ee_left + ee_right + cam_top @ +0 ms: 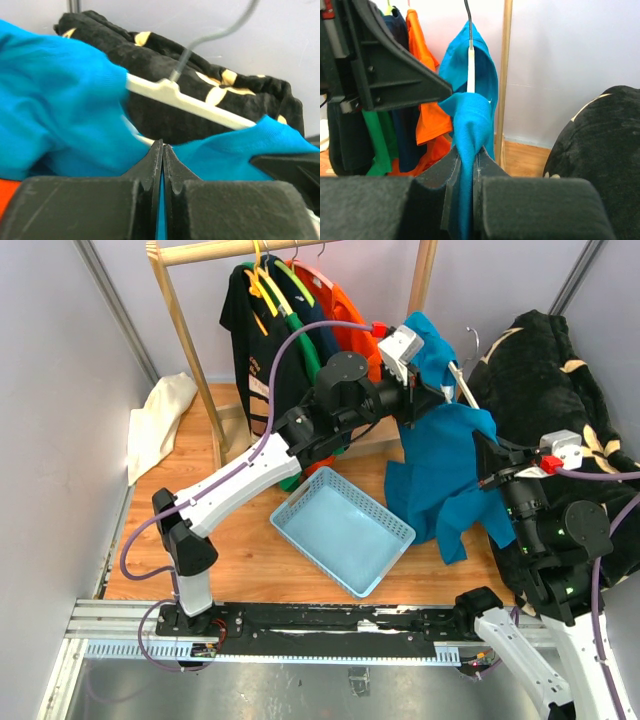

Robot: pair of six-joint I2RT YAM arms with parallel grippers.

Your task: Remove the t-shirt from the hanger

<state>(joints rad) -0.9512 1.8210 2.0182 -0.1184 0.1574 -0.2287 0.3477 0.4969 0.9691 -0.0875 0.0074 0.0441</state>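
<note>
Blue t-shirt [445, 465] hangs in the air over the right part of the wooden counter [250, 565], draped on a white hanger [200, 104] that sits tilted, its wire hook pointing up toward the back wall. The left tool [163, 146] is clenched on a thin fold of the blue cloth just below the hanger bar, its fingers nearly meeting with only a sliver of blue between them. The right tool [468, 156] is clamped on a bunched rope of the same shirt lower down, and the fabric rises from it to the hanger. A light-blue basket [345, 530] lies on the counter just left of the shirt's hanging hem. A black blanket [560, 370] with a cream pattern is piled on the right. At the back left a wooden rack [180, 330] carries black, green, navy and orange garments, and a white cloth [160, 415] lies at the far left edge.
</note>
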